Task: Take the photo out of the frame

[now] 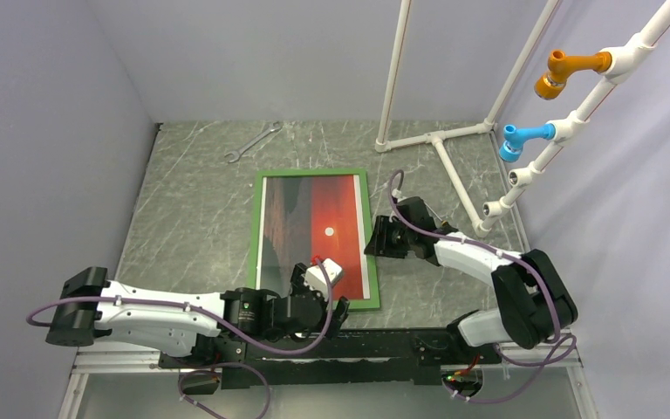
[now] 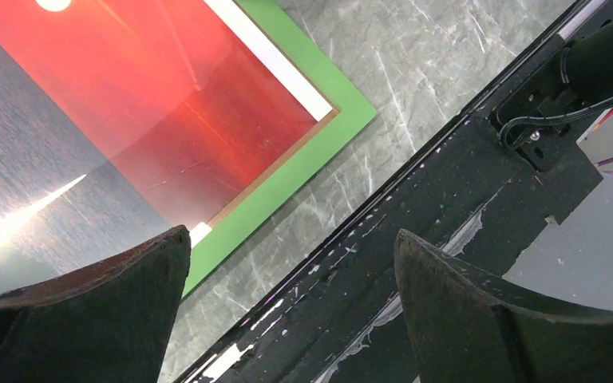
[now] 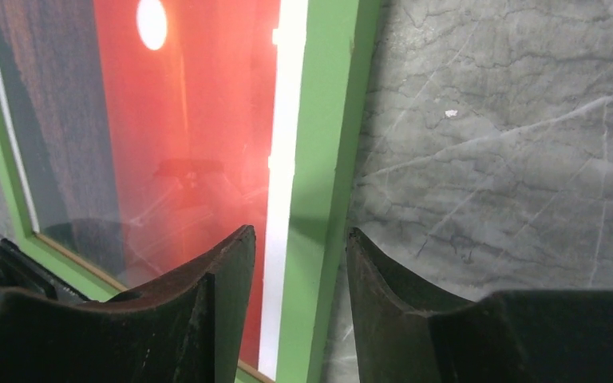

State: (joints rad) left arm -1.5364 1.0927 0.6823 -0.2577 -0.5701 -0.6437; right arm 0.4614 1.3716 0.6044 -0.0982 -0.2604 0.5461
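The frame (image 1: 314,172) lies flat on the worktop (image 1: 192,201), green face up, with the photo (image 1: 331,209) seated inside. We note the right end effector (image 3: 300,234) part-spread astride the right rail, likely to brace it. The left end effector (image 2: 291,238) hovers by the near right corner, spread wide and empty.

Top view: left end effector (image 1: 321,295) and its wrist cover part of the near rail of the frame (image 1: 256,227) and a patch of the photo (image 1: 314,218). Right end effector (image 1: 373,237) hides its own fingertips, so contact with the right rail can't be told. Pipe rack (image 1: 440,138) tops run out of shot.

Left wrist view: only one corner of the frame (image 2: 319,152) shows. Photo (image 2: 168,104) is cropped top and left, and glare washes out part of its dark band.

Right wrist view: frame (image 3: 327,120) cropped top and bottom, near rail partly behind a finger (image 3: 207,319).
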